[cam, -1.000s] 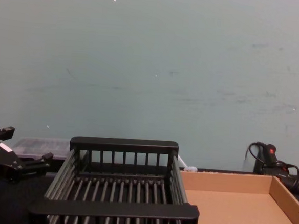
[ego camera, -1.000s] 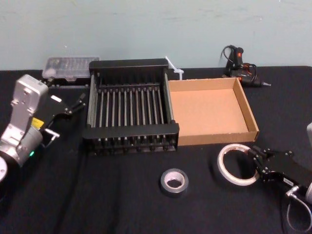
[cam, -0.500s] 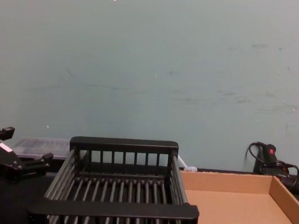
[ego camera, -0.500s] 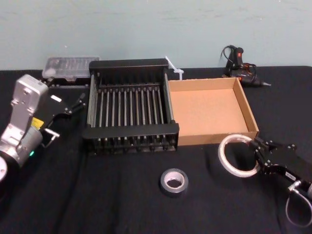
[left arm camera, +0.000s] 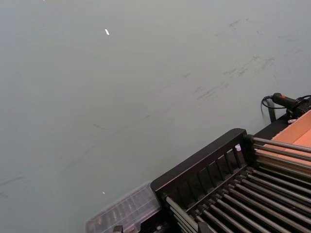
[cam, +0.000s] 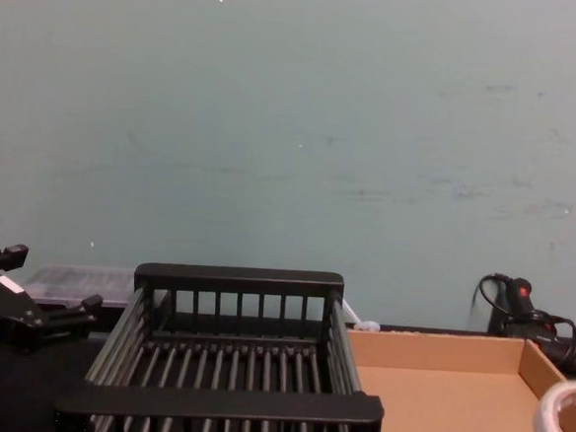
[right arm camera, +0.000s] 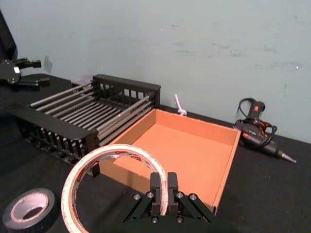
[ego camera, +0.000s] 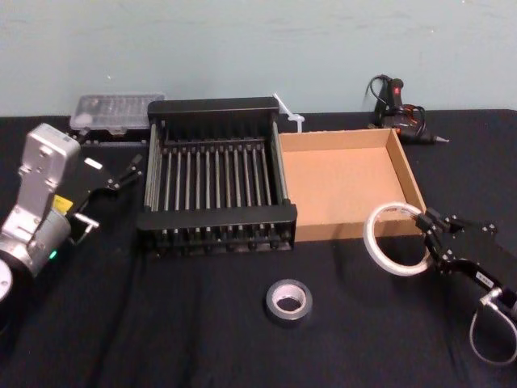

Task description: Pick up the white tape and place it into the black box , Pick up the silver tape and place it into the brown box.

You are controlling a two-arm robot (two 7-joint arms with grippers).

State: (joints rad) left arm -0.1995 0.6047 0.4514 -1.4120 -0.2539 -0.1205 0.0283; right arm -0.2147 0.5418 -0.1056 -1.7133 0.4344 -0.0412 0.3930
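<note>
White tape higher than before, in right gripper

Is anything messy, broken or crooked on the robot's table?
Nothing stands out. The right tool holds the white tape up near the brown box; the silver tape lies flat.

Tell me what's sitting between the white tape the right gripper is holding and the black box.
In the head view, the brown box lies between the white tape, held by the right gripper, and the black box.
</note>
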